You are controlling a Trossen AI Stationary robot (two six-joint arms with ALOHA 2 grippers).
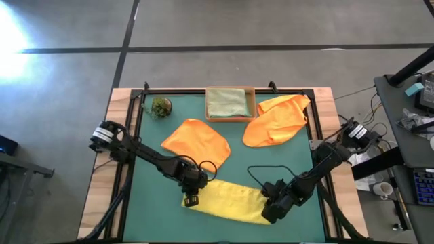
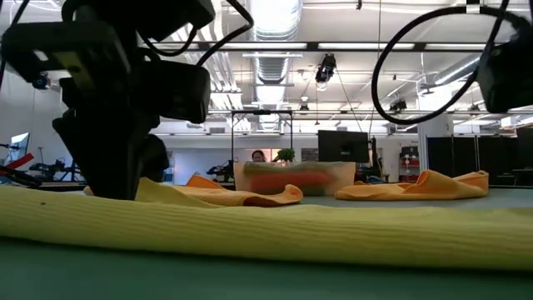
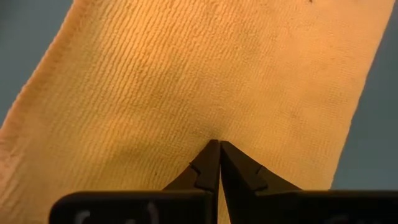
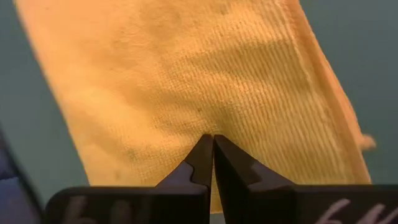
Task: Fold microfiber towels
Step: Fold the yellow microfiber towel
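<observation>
On the green mat [image 1: 149, 169]: one yellow towel [image 1: 227, 200], two orange towels [image 1: 196, 141], one sage towel [image 1: 226, 103].
Left gripper [image 1: 190, 199] and right gripper [image 1: 270, 211] each pinch the yellow towel's ends.

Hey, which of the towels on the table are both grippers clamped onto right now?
The yellow microfiber towel at the mat's near edge: left gripper and right gripper pinch its ends. The two orange towels lie untouched.
</observation>
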